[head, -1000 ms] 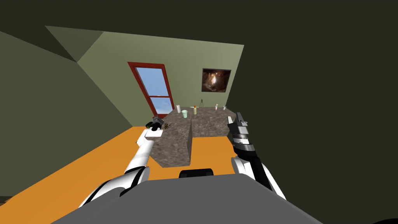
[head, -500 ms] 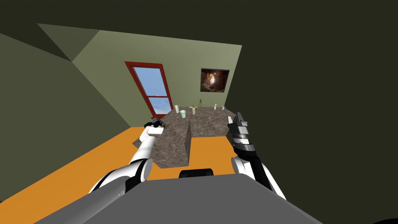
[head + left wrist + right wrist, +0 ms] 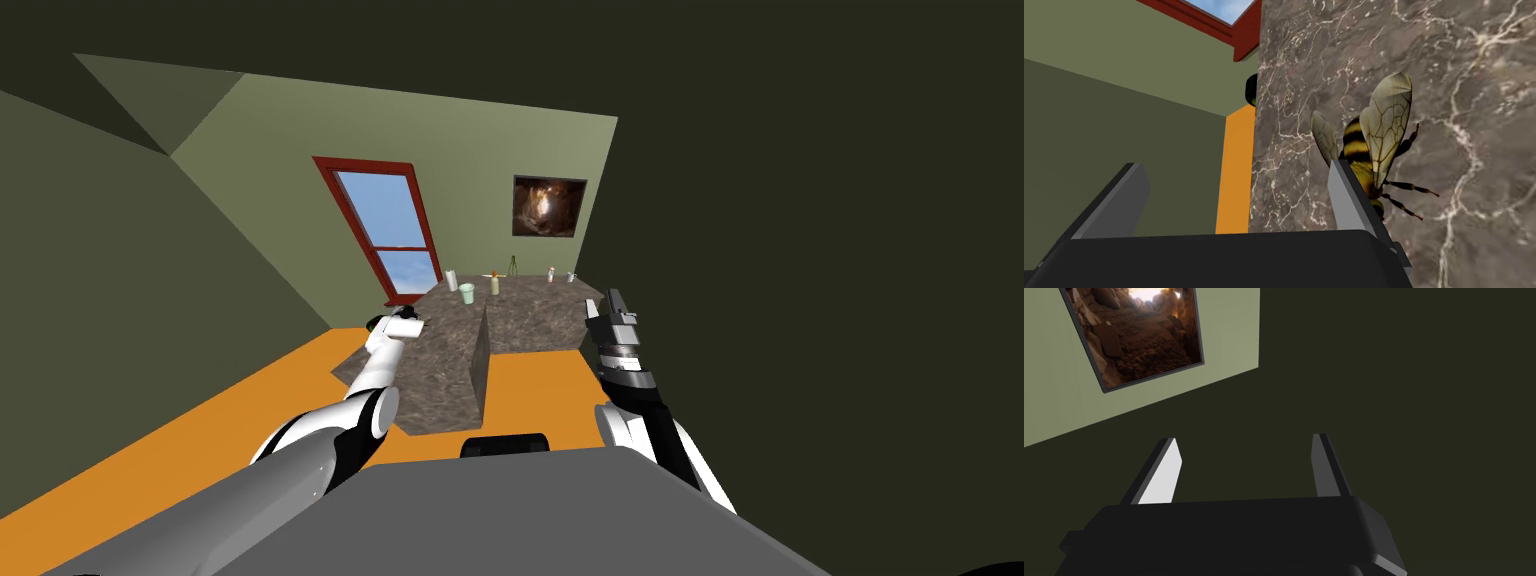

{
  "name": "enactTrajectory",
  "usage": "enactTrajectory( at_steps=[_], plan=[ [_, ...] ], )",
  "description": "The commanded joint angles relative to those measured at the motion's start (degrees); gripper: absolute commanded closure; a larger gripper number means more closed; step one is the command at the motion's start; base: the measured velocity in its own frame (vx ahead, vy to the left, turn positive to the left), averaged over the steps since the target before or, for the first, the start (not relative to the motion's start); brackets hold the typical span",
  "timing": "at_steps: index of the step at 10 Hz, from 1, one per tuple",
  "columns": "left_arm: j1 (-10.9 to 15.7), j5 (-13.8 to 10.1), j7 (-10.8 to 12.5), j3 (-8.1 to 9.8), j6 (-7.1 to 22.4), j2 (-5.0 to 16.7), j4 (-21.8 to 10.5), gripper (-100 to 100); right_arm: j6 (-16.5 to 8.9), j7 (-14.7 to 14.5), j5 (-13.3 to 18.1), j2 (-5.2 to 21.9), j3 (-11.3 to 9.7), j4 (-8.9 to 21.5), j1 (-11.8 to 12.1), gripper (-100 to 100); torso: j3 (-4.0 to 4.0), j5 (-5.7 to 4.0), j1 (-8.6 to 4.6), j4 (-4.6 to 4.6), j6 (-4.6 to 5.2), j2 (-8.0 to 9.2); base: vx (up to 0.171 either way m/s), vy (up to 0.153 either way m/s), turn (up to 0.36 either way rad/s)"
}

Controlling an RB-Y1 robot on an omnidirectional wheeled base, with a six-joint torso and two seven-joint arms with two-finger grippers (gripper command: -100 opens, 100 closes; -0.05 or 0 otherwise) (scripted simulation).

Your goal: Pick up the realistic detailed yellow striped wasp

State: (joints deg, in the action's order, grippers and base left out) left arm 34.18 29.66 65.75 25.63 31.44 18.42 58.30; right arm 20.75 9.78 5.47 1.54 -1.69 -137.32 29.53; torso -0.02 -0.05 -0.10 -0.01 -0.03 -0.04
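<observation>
My view has swung a little since a second ago, and the left forearm has turned inward, so the left gripper (image 3: pixel 404 316) now covers the spot at the bench edge where the insect showed before. From the head camera that gripper sits at about 11 o'clock, over the near left corner of the L-shaped, brown-grey marbled stone bench (image 3: pixel 440 360). In the left wrist view the left gripper (image 3: pixel 1236 165) is released, its fingers spread wide with nothing clamped; between them lie the bench edge and the orange floor (image 3: pixel 1236 170). The yellow-and-black striped wasp (image 3: pixel 1369 150), with pale veined wings and thin banded legs, lies on the marbled bench (image 3: pixel 1474 100) near that edge. One finger hides part of its body, and most of the insect lies to that finger's outer side, not in the gap. At 12 o'clock, on the bench's far end, stand a pale green cup (image 3: pixel 467 293) and a tan bottle (image 3: pixel 494 284). The right gripper (image 3: pixel 608 305) hangs at 1 o'clock, off the bench's right end, raised; the right wrist view shows the right gripper (image 3: pixel 1245 438) released too, holding nothing.
</observation>
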Motion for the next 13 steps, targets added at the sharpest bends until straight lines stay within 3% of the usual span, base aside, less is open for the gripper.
enactTrajectory(
  at_steps=[1, 2, 3, 4, 5, 6, 7, 8, 10, 13],
  plan=[
    [1.33, 0.78, 1.47, 0.45, 2.16, 0.07, -2.86, -100, 0.0, 0.0, 0.0, 0.0, 0.0, 0.0, 0.0, 0, 0.0, 0.0, 0.0, 0.0, 0.0, 0.0, 0.013, -0.028, -0.015],
    [3.68, 1.79, 3.64, 1.19, 3.94, 0.42, -5.33, -100, 0.0, 0.0, 0.0, 0.0, 0.0, 0.0, 0.0, 0, -0.01, 0.01, 0.03, -0.01, -0.01, 0.0, 0.015, -0.033, -0.024],
    [3.68, 1.79, 3.64, 1.19, 4.89, 0.42, -6.33, -100, 0.0, 0.0, 0.0, 0.0, 0.0, 0.0, 0.0, 0, -0.01, 0.01, 0.02, -0.01, -0.01, -0.01, 0.016, -0.025, -0.014],
    [5.9, 2.75, 5.7, 1.89, 6.7, 0.76, -8.4, -100, 0.0, 0.0, 0.0, 0.0, 0.0, 0.0, 0.0, 0, -0.01, 0.02, 0.05, -0.01, -0.02, 0.0, 0.018, -0.023, -0.02],
    [5.9, 2.75, 5.7, 1.89, 7.5, 0.76, -9.58, -100, 0.0, 0.0, 0.0, 0.0, 0.0, 0.0, 0.0, 0, -0.01, 0.01, 0.05, 0.0, -0.01, -0.01, 0.016, -0.017, -0.014],
    [7.99, 3.67, 7.63, 2.54, 9.36, 1.08, -12.09, -100, 0.0, 0.0, 0.0, 0.0, 0.0, 0.0, 0.0, 0, -0.01, 0.02, 0.07, -0.01, -0.02, 0.0, 0.022, -0.014, -0.017],
    [7.99, 3.67, 7.63, 2.54, 9.98, 1.08, -12.71, -100, 0.0, 0.0, 0.0, 0.0, 0.0, 0.0, 0.0, 0, -0.02, 0.02, 0.08, -0.01, -0.01, -0.02, 0.021, -0.009, -0.013],
    [9.93, 4.53, 9.44, 3.13, 12.32, 1.39, -14.38, -100, 0.0, 0.0, 0.0, 0.0, 0.0, 0.0, 0.0, 0, -0.01, 0.03, 0.1, -0.01, -0.02, -0.01, 0.024, -0.01, -0.018],
    [9.93, 4.53, 9.44, 3.13, 12.32, 1.39, -15.72, -100, 0.0, 0.0, 0.0, 0.0, 0.0, 0.0, 0.0, 0, -0.02, 0.03, 0.12, -0.02, -0.03, -0.01, 0.015, -0.005, -0.002],
    [13.34, 6.09, 12.62, 4.17, 16.56, 1.95, -21.18, -100, 0.0, 0.0, 0.0, 0.0, 0.0, 0.0, 0.0, 0, -0.01, 0.04, 0.15, -0.01, -0.03, 0.0, 0.022, 0.001, -0.012]
  ],
)
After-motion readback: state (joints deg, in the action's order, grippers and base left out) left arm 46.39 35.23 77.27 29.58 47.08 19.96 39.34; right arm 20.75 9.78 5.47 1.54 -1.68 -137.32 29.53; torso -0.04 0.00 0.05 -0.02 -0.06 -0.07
